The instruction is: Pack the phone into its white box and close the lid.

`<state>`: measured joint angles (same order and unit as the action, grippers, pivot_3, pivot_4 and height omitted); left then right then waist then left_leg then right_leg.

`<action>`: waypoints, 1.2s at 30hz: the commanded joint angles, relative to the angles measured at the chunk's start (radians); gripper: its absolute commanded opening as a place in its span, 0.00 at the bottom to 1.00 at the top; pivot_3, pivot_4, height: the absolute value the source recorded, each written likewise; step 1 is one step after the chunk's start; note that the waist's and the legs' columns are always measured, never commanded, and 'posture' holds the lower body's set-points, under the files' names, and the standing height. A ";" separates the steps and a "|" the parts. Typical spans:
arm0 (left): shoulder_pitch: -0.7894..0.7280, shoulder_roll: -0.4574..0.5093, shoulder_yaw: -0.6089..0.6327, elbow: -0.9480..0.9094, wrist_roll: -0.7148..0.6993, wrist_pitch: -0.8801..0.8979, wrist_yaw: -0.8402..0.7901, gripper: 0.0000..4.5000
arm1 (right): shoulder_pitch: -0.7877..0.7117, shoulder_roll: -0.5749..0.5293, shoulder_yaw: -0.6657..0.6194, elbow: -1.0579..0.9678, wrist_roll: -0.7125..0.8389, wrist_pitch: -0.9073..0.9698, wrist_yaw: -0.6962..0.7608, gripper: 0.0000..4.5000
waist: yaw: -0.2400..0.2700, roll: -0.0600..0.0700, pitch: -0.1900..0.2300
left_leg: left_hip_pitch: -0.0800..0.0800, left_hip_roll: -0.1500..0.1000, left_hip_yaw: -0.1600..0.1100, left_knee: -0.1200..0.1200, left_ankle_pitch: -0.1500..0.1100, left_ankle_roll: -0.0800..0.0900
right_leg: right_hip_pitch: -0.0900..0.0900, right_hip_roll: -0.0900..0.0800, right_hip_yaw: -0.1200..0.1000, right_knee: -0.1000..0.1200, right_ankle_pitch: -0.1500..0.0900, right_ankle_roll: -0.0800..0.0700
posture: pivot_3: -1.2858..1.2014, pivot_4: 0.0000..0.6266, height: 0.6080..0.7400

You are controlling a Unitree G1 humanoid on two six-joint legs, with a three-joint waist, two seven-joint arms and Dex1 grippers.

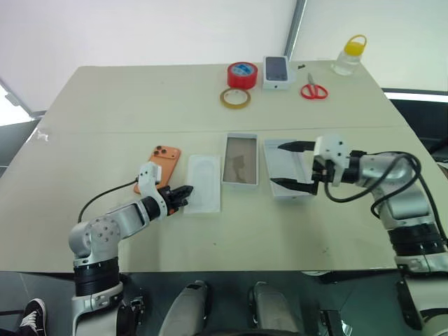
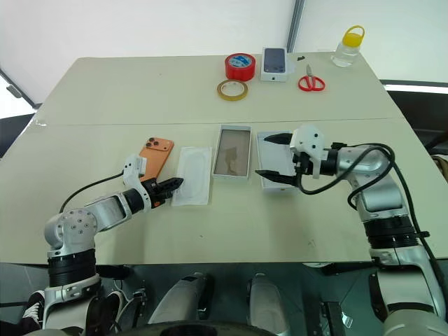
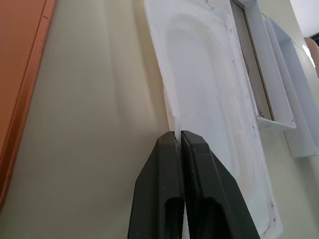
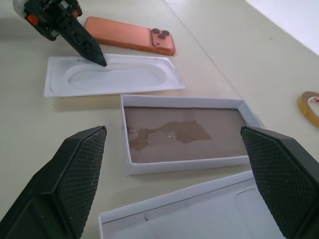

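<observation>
The orange phone [image 1: 166, 162] lies flat on the table, lenses toward the far side. Right of it lies a flat white insert [image 1: 203, 182] with an oval recess. My left gripper [image 1: 185, 192] is shut on that insert's near left edge, and the thin rim sits pinched between the fingertips [image 3: 172, 142]. The white box [image 1: 240, 183] is a tray with a brownish floor, just right of the insert. The lid [image 1: 294, 168] lies inside-up beside the tray. My right gripper [image 1: 276, 165] hovers wide open over the lid's left part, holding nothing.
At the table's far side are a red tape roll [image 1: 242, 74], a yellowish tape ring [image 1: 235, 98], a small white box picturing a dark phone [image 1: 277, 72], red scissors [image 1: 314, 91] and a yellow-capped bottle [image 1: 348, 59]. Bare tabletop stretches along the near edge.
</observation>
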<state>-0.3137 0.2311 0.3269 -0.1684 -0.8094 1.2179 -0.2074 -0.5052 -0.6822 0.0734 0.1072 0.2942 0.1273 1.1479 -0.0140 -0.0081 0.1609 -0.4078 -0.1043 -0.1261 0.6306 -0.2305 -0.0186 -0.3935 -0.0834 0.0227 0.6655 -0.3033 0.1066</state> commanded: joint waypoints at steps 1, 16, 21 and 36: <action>-0.024 0.004 0.010 0.006 -0.001 0.007 0.022 0.01 | 0.002 0.051 0.067 -0.084 -0.045 0.030 -0.048 1.00 | 0.001 0.000 0.000 | 0.000 0.000 0.000 0.000 0.000 0.000 | 0.000 0.000 0.000 0.000 0.000 0.000 | 0.52 0.24 1.00; -0.134 0.056 0.177 0.016 -0.099 0.040 0.073 0.00 | -0.141 0.171 0.234 0.133 -0.246 0.045 -0.115 0.80 | 0.001 -0.002 0.001 | -0.001 -0.001 0.000 0.000 0.003 -0.006 | -0.002 0.000 0.000 0.000 0.000 0.000 | 0.52 0.24 1.00; -0.125 0.037 0.187 -0.003 -0.108 0.028 0.096 0.00 | -0.139 0.187 0.250 0.174 -0.270 0.035 -0.101 0.23 | -0.001 -0.002 0.001 | -0.001 -0.001 0.000 0.000 0.003 -0.006 | -0.002 0.000 0.000 0.000 0.000 0.000 | 0.52 0.24 1.00; -0.250 -0.021 0.165 -0.038 -0.171 0.052 0.197 0.00 | -0.030 0.181 0.294 -0.115 -0.253 0.121 -0.013 0.01 | 0.000 -0.003 0.002 | -0.001 -0.001 -0.001 0.000 0.003 -0.006 | -0.002 0.000 0.000 0.000 0.000 0.000 | 0.52 0.24 1.00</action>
<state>-0.5624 0.2108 0.4858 -0.1734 -0.9536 1.2630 -0.0201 -0.5450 -0.4951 0.3591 0.0335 0.0573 0.2742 1.1459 -0.0139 -0.0110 0.1624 -0.4092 -0.1052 -0.1270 0.6306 -0.2272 -0.0245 -0.3950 -0.0832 0.0224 0.6656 -0.3032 0.1069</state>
